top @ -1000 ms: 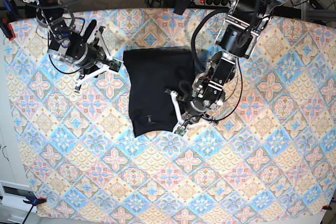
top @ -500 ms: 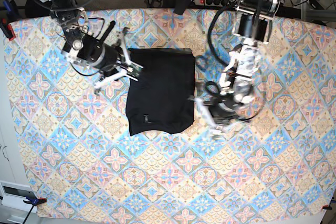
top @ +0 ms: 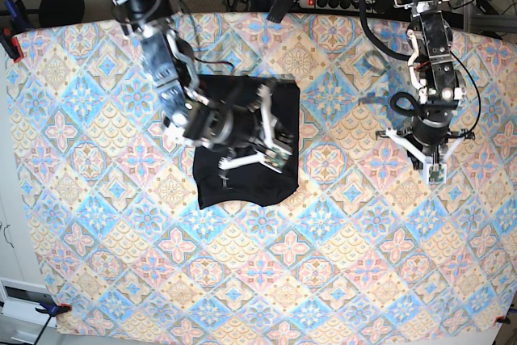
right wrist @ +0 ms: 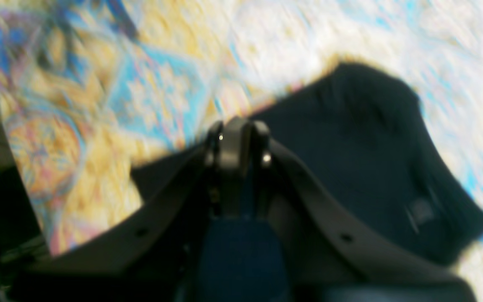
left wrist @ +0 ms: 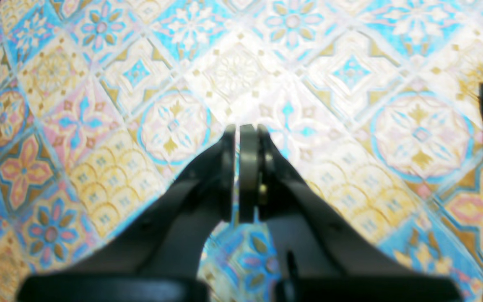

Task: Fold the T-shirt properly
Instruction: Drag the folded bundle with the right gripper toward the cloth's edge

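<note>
Base view: the T-shirt (top: 242,175) lies folded into a dark rectangle left of centre on the patterned worktop (top: 347,280). My right hand (top: 271,131) hangs over it with its fingers pressed together, gripping nothing I can see. My left hand (top: 434,169) is closed and empty, well apart to the right over bare cloth.

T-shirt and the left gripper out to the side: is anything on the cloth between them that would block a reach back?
Nothing visible. The left gripper hangs shut over bare patterned tablecloth, and only that cloth lies between it and the T-shirt. The right gripper, also shut, sits over the shirt itself.
</note>
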Robot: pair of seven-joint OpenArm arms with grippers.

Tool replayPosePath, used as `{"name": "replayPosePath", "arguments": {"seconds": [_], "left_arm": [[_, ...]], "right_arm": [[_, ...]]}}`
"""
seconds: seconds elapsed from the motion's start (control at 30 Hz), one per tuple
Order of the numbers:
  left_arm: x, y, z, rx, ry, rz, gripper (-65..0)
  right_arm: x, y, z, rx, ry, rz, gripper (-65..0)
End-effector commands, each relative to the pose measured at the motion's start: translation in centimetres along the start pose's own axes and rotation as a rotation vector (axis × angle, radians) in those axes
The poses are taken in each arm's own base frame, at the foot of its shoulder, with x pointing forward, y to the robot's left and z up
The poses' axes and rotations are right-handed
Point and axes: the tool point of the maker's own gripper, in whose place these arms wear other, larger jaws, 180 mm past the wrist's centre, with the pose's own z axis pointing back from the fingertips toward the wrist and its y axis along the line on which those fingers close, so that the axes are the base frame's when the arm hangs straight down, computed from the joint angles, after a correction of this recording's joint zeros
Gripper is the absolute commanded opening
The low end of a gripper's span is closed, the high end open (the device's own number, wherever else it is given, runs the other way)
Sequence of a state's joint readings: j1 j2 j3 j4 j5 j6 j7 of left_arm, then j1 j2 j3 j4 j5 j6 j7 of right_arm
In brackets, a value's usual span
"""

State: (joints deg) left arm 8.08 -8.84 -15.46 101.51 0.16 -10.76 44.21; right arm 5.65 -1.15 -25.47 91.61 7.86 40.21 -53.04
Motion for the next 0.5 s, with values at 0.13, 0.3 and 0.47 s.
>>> {"name": "replayPosePath", "arguments": {"seconds": [0.13,0.3,0.47], "left_arm": [[1.4,0.4,1.0,0.013,-0.056,-0.016,-63.7],[1.6,-0.1,1.6,0.008,-0.069,-0.008,-63.7],[1.7,-0.2,1.6,0.007,-0.072,-0.006,-63.8]], "right_arm": [[-1.0,0.7,-3.5,0.082,0.007,-0.104,-60.4],[-3.3,2.1,-6.6,0.162,0.046,-0.211,-60.4],[-6.6,3.3,-8.1,0.205,0.085,-0.309,-60.4]]}}
